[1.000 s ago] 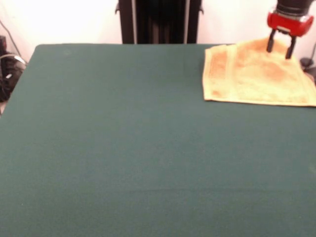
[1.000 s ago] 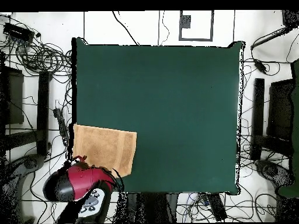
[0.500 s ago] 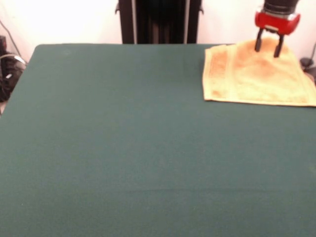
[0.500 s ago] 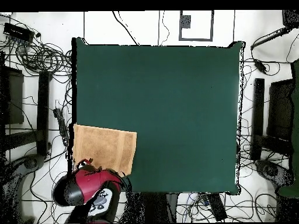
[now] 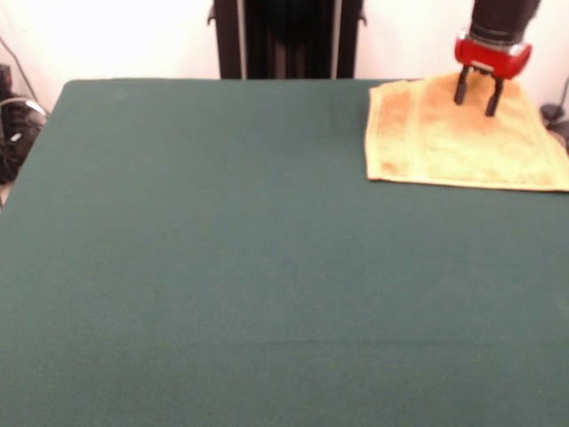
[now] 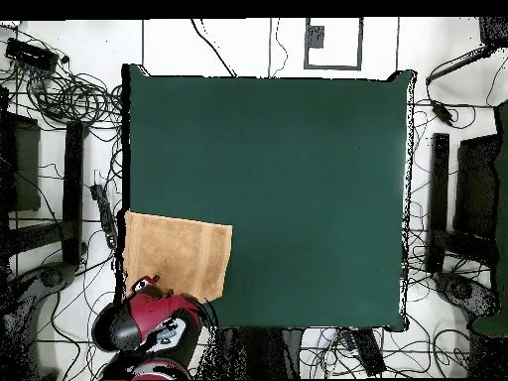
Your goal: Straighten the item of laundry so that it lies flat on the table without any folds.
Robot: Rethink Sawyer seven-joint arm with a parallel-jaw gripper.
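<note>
Shifting our red-and-black gripper [image 5: 476, 98] sideways from a second earlier, jaws apart and empty, we came down onto the orange-tan terry-cloth towel [image 5: 458, 138], which stayed unmoved, looking flat.

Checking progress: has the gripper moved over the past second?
Yes. In the front view the gripper has shifted left along the towel's far edge; the towel itself lies unchanged.

Orange-tan towel [image 6: 177, 254] laid flat at green table [image 6: 298, 179] corner nearest robot base; red arm [image 6: 144, 317] positioned at its edge.
</note>
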